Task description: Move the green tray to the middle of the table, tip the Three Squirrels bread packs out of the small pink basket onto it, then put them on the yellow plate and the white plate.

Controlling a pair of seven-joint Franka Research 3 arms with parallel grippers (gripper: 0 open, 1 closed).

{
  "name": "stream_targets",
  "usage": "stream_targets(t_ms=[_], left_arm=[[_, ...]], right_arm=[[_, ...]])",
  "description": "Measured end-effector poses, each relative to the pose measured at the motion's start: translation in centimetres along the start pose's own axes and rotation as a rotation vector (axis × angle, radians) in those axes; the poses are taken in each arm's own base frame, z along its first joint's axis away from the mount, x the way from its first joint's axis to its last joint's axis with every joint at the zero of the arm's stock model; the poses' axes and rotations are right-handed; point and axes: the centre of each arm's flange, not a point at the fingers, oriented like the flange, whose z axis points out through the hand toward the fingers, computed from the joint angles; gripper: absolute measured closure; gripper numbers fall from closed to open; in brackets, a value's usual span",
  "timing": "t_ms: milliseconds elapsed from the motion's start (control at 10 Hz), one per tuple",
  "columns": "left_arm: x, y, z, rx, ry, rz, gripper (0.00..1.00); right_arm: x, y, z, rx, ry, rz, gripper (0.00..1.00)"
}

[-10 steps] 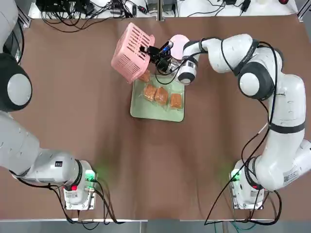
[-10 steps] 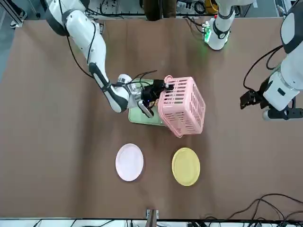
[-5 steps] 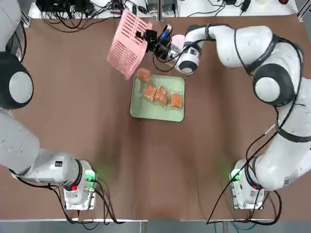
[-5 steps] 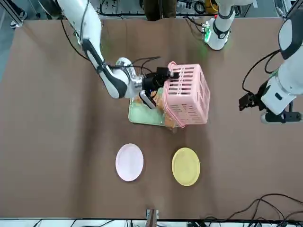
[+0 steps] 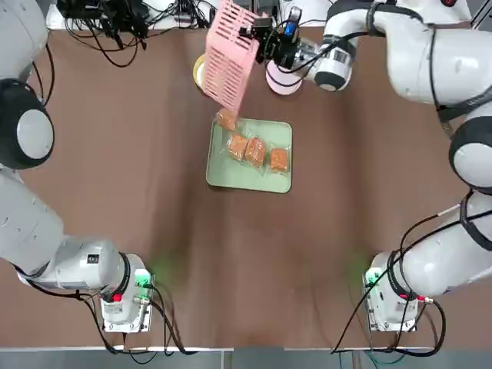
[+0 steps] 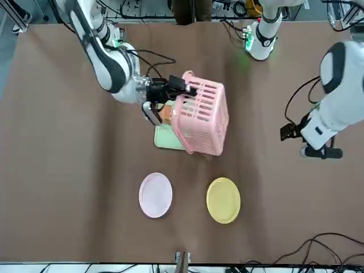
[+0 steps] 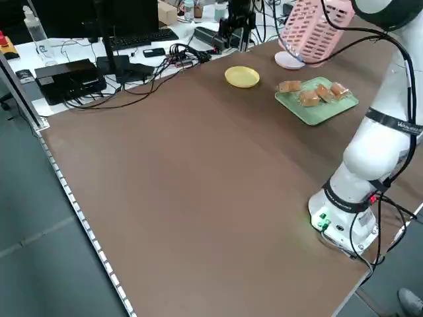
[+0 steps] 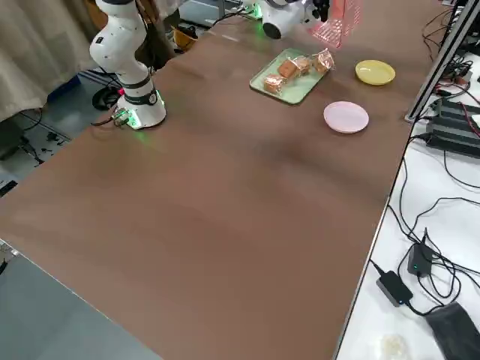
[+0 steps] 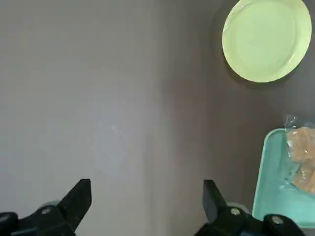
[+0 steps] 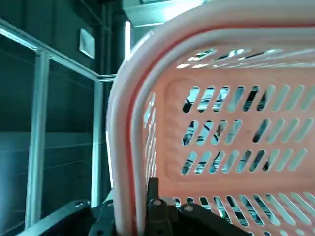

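My right gripper [image 5: 257,34] is shut on the rim of the small pink basket [image 5: 229,54], holding it tipped on its side in the air above the far edge of the green tray [image 5: 250,177]. Inside the basket [image 10: 231,132] I see no packs. Several Three Squirrels bread packs [image 5: 254,150] lie on the tray, one [image 5: 227,119] at its far left corner. The yellow plate [image 6: 223,199] and white plate [image 6: 156,194] sit bare beyond the tray. My left gripper [image 6: 291,131] hovers open off to the left, and its wrist view shows the yellow plate [image 9: 266,39].
Cables and electronics [image 7: 73,76] lie on the bench past the table's far edge. The arm bases [image 5: 123,300] stand at the near corners. Bare brown tabletop [image 5: 254,261] stretches between the tray and the bases.
My right gripper has lifted the basket up and toward the far edge, turning it more on edge. The pack it covered now lies in plain view at the tray's corner.
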Motion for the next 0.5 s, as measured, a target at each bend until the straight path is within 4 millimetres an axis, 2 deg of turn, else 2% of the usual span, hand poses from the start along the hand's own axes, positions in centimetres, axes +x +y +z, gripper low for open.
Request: stream_targets(t_ms=[300,400,500], left_arm=[[-1.4,4.2,4.8,-0.009,-0.006,0.049,0.00],[-2.4,6.5,6.5,-0.015,-0.013,0.050,0.00],[-3.8,10.3,8.3,-0.024,-0.018,0.041,0.00]], right_arm=[[2.6,-3.9,-6.0,-0.242,-0.050,-0.020,0.93],[3.7,-4.3,-8.9,-0.336,-0.060,-0.057,0.93],[5.0,-4.3,-12.0,-0.432,-0.068,-0.088,0.93]])
